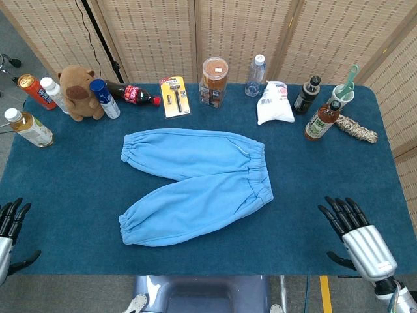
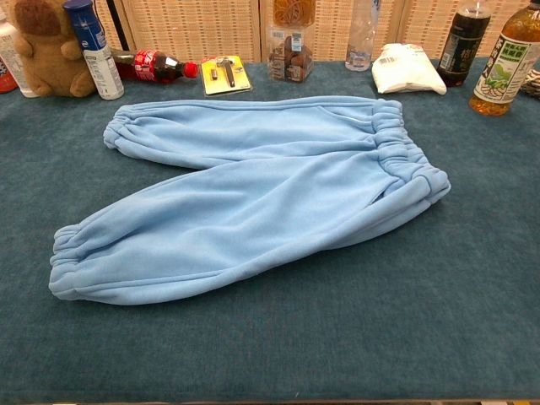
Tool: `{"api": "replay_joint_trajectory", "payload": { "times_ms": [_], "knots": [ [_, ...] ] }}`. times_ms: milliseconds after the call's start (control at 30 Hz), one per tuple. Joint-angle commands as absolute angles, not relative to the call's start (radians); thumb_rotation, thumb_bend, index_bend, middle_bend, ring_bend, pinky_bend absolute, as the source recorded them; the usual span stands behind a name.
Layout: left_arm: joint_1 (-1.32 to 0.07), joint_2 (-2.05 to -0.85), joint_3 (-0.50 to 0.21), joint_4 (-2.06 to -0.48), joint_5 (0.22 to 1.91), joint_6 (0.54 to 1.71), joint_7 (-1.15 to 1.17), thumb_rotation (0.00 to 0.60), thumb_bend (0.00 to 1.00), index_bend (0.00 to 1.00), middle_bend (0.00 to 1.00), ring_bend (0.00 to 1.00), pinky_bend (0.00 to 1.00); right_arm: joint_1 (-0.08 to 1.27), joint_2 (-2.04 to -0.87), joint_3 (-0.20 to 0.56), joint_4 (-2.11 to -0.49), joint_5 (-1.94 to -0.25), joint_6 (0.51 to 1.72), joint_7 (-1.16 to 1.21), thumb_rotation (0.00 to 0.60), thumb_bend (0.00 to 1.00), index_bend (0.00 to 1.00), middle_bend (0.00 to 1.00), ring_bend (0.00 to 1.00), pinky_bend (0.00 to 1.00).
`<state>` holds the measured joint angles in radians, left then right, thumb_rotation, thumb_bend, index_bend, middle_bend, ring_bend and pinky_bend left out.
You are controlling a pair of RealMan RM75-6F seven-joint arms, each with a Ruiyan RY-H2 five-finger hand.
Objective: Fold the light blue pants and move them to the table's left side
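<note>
light blue pants (image 1: 195,184) lie unfolded in the middle of a dark blue worktop (image 1: 65,195), both robot hands empty.

the pants lie flat with the waistband to the right and the two legs splayed leftward. the right hand (image 1: 355,231) hovers well right of the pants near the front edge, fingers spread, holding nothing. the left hand (image 1: 10,228) sits well left of the pants at the front corner, fingers apart and empty.

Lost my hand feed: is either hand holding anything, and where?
Nothing is held. Left hand and right hand are open at the near table edge, clear of the light blue fleece pants.
</note>
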<state>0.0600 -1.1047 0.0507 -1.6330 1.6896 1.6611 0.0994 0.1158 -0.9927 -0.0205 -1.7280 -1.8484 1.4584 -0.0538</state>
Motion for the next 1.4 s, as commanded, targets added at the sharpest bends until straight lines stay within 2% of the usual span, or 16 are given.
{"api": "replay_joint_trajectory", "payload": {
  "times_ms": [33, 133, 367, 600, 800, 1067, 1300, 1400],
  "knots": [
    [0.060, -1.107, 0.050, -1.633, 1.688, 1.659, 0.104, 0.600, 0.00, 0.00, 0.00, 0.00, 0.00, 0.182, -1.027, -0.002, -1.719, -1.842, 1.375, -0.066, 0.600, 0.00, 0.00, 0.00, 0.00, 0.00],
    [0.050, -1.105, 0.040, -1.640, 1.663, 1.635, 0.107, 0.600, 0.00, 0.00, 0.00, 0.00, 0.00, 0.258, -1.097, 0.050, -1.712, -1.805, 1.293, -0.113, 0.600, 0.00, 0.00, 0.00, 0.00, 0.00],
    [0.045, -1.102, 0.032, -1.648, 1.645, 1.624, 0.107, 0.600, 0.00, 0.00, 0.00, 0.00, 0.00, 0.341, -1.167, 0.072, -1.673, -1.752, 1.179, -0.147, 0.600, 0.00, 0.00, 0.00, 0.00, 0.00],
    [0.040, -1.101, 0.026, -1.654, 1.627, 1.611, 0.110, 0.600, 0.00, 0.00, 0.00, 0.00, 0.00, 0.384, -1.219, 0.071, -1.628, -1.748, 1.133, -0.172, 0.600, 0.00, 0.04, 0.00, 0.00, 0.04],
    [0.030, -1.101, 0.020, -1.660, 1.607, 1.589, 0.114, 0.600, 0.00, 0.00, 0.00, 0.00, 0.00, 0.436, -1.304, 0.080, -1.537, -1.749, 1.108, -0.176, 0.600, 0.00, 0.13, 0.00, 0.00, 0.10],
    [0.025, -1.104, 0.018, -1.666, 1.595, 1.576, 0.131, 0.600, 0.00, 0.00, 0.00, 0.00, 0.00, 0.510, -1.405, 0.094, -1.389, -1.712, 1.040, -0.156, 0.600, 0.00, 0.15, 0.00, 0.00, 0.12],
    [0.020, -1.105, 0.013, -1.671, 1.581, 1.566, 0.139, 0.600, 0.00, 0.00, 0.00, 0.00, 0.00, 0.538, -1.446, 0.089, -1.330, -1.697, 1.031, -0.136, 0.600, 0.00, 0.19, 0.07, 0.02, 0.21],
    [0.016, -1.106, 0.014, -1.672, 1.579, 1.557, 0.142, 0.600, 0.00, 0.00, 0.00, 0.00, 0.00, 0.550, -1.462, 0.090, -1.314, -1.687, 1.026, -0.128, 0.600, 0.00, 0.26, 0.16, 0.11, 0.30]
  ]
}}
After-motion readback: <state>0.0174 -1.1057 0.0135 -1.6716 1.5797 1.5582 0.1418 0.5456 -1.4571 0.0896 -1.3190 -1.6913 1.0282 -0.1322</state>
